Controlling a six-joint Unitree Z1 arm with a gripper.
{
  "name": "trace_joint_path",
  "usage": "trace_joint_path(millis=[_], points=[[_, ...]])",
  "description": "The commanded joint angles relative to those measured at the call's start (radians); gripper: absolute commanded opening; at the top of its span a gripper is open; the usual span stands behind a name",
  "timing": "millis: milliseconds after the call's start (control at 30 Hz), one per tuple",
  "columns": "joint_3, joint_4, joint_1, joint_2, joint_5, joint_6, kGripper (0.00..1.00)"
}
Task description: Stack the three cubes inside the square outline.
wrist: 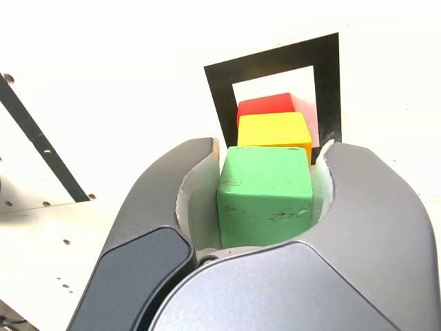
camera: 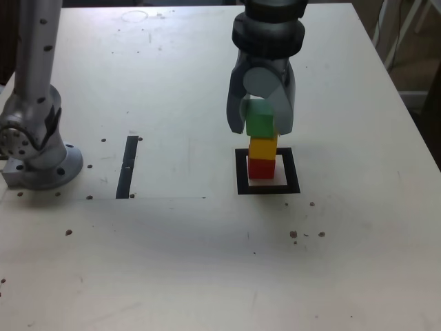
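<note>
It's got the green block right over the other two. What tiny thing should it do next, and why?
Probably open the fingers and let go. The green block already appears to sit on the yellow block, which sits on the red block inside the black square; the fingers grip only the green one.

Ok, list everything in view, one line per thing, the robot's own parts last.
red cube: one, red, on the white centre of the square outline, bottom of the stack.
yellow cube: one, yellow, on the red cube.
green cube: one, green, atop the yellow cube, between the tool's jaws.
square outline: one, black frame, white centre, on the table.
black strip: one, black, thin, towards the exterior view's left.
table: one, white, speckled.
arm base: one, grey, exterior view's left edge.
tool: one, grey, shut on the green cube.
</note>
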Motion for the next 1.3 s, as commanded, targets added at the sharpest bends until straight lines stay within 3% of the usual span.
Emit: trace_joint_path(millis=[0, 233, 467, 567, 933, 1267], points=[[-0.001, -0.003, 0.002, 0.009, -0.006, 0.005, 0.29], [-0.008, -0.006, 0.002, 0.018, -0.017, 0.023, 0.5], [-0.012, -0.013, 0.005, 0.02, -0.02, 0.039, 0.86], [-0.014, -0.013, 0.006, 0.014, -0.017, 0.039, 0.96], [-0.017, 0.005, 0.007, -0.033, 0.0, 0.035, 0.99], [-0.011, 0.119, 0.007, -0.198, 0.012, 0.035, 0.99]])
